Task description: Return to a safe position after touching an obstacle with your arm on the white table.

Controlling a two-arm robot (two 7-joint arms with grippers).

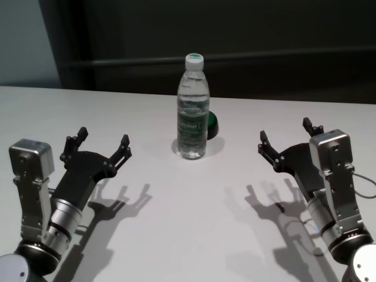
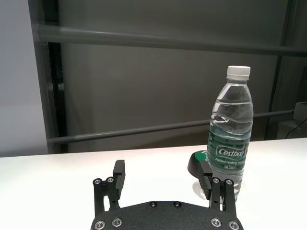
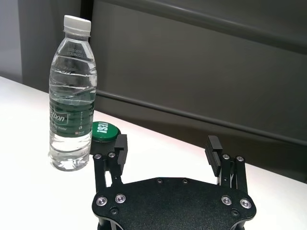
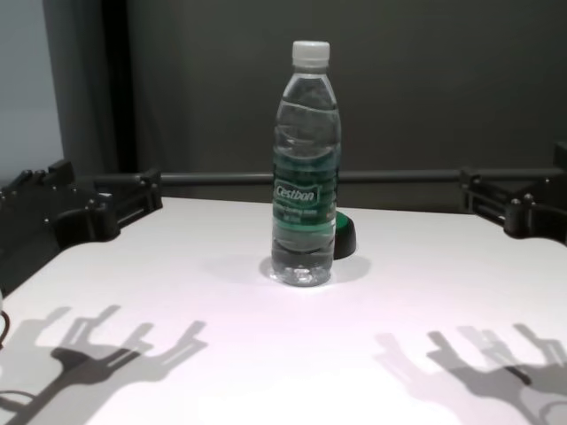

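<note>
The obstacle is a tall clear water bottle with a white cap and a green "Cestbon" label, and it stands upright near the middle of the white tabletop, toward its far side. The bottle is almost full of water and nothing touches it. Just behind it, on the robot's right side, a small dark dome with a green top sits on the tabletop, partly hidden by the bottle. The left hand hovers above the tabletop on the near left, well apart from the bottle, with its two black fingers spread wide and nothing between them. The right hand hovers on the near right in a similar pose, also well apart from the bottle, its fingers wide open and empty as well. Both hands point forward, toward the far edge of the tabletop, and each one throws a clear dark shadow on the white surface below it. In the chest view the two hands show at the left and right edges, with the bottle between them. Behind the tabletop there is a dark wall with horizontal bars.
</note>
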